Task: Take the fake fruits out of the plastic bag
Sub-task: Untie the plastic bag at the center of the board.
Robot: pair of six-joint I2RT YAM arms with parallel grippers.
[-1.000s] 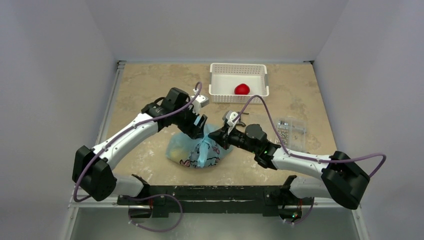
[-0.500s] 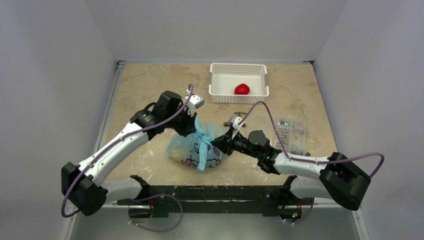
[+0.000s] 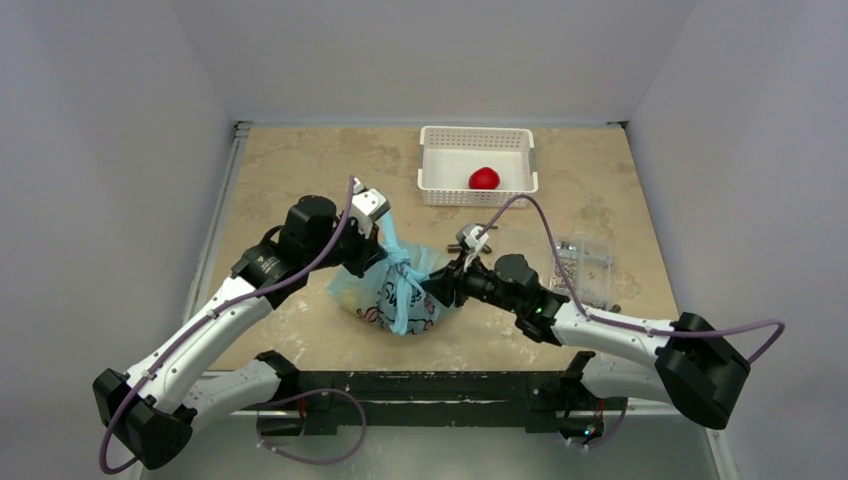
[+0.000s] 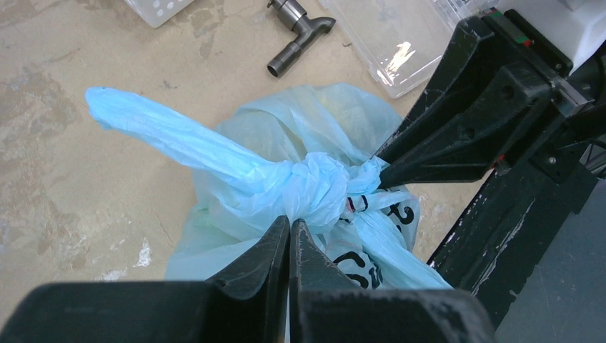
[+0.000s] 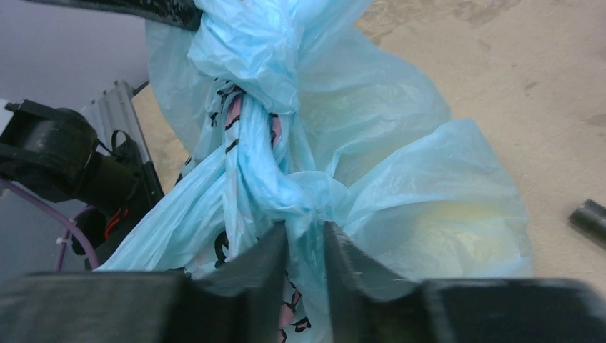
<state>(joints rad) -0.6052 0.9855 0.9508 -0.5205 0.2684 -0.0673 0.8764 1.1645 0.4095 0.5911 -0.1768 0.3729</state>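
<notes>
Your bag (image 3: 395,290) sits mid-table, tied shut. Your left pincer (image 4: 289,227) is clamped narrow on its knot, and your right pincer (image 5: 304,234) is opening at the twisted plastic beside it. A red fruit (image 3: 484,179) lies in the basket (image 3: 432,160).

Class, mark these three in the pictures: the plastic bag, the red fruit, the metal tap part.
plastic bag (image 4: 314,189): left wrist view, on its tied knot.
red fruit (image 3: 484,178): top external view, on its middle.
metal tap part (image 4: 304,32): left wrist view, on its bend.

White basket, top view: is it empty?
No, one red fruit lies inside the white basket.
</notes>
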